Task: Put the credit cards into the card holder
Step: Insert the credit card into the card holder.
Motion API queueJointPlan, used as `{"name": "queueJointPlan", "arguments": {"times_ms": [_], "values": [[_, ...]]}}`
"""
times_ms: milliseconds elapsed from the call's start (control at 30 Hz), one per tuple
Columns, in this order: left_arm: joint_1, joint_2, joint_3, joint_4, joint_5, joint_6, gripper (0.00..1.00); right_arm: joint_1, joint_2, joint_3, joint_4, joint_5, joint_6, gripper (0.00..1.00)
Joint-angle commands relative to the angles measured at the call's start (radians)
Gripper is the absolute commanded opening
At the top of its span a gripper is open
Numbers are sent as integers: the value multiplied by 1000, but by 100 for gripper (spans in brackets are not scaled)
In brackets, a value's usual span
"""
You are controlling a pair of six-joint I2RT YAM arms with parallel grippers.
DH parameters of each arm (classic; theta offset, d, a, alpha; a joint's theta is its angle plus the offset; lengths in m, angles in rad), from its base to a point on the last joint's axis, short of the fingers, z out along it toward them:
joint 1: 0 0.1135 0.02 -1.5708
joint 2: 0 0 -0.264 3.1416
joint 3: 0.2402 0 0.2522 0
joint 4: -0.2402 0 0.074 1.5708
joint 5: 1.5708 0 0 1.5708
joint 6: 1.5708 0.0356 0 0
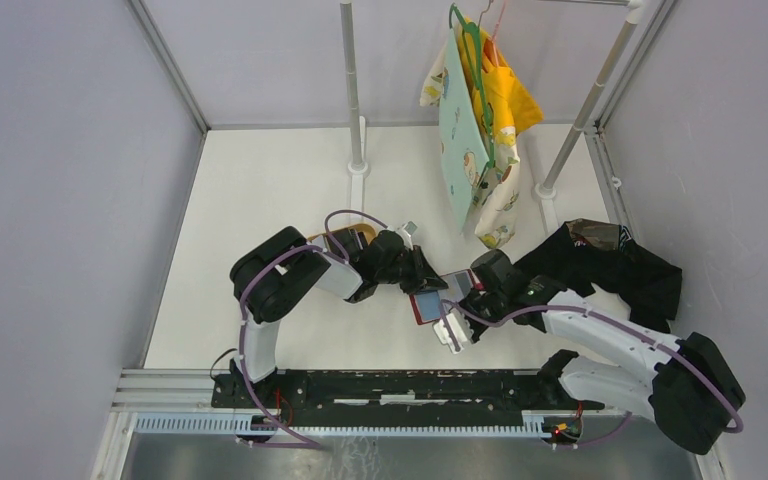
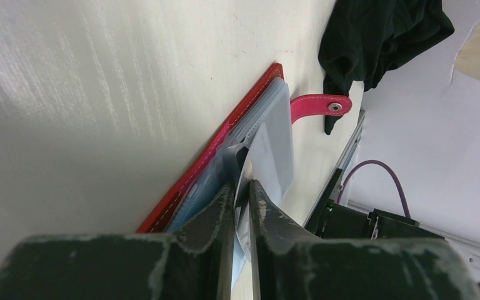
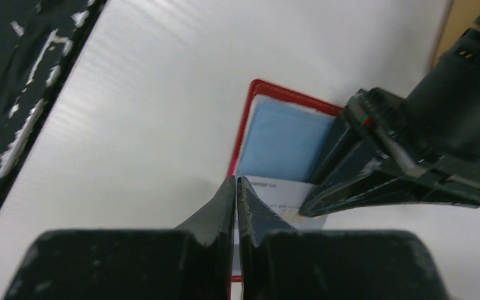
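Note:
The red card holder (image 1: pixel 426 306) lies open on the white table between my two grippers, its grey-blue lining (image 3: pixel 284 134) facing up and its snap tab (image 2: pixel 315 105) sticking out. A pale credit card (image 3: pixel 275 190) lies partly in the lining pocket. My left gripper (image 2: pixel 242 184) straddles the card's edge (image 2: pixel 248 170), its jaws a sliver apart, and also shows from above (image 1: pixel 428 278). My right gripper (image 3: pixel 236 180) is closed thinly over the card holder's red edge, seen from above at the holder's right side (image 1: pixel 468 298).
A black cloth (image 1: pixel 610 265) lies heaped at the right, close behind my right arm. A tan tray (image 1: pixel 360 232) peeks out behind the left arm. Clothes on a hanger (image 1: pixel 480 120) dangle from a rack whose poles (image 1: pixel 352 90) stand at the back.

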Motion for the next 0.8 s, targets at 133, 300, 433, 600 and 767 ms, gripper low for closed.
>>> {"name": "queueJointPlan", "arguments": {"times_ms": [133,300,433,600,767], "values": [[-8,39,3,-92,-12,92,21,160,166,113,244,253,189,4],[-8,38,3,-91,-11,95,21,215,218,115,310,382,234,4],[-8,37,1,-89,-9,98,22,222,246,113,319,432,243,4],[-8,39,-2,-86,-10,99,22,224,278,93,330,451,243,4],[-7,41,-1,-85,-9,98,22,225,283,75,336,460,244,5]]}}
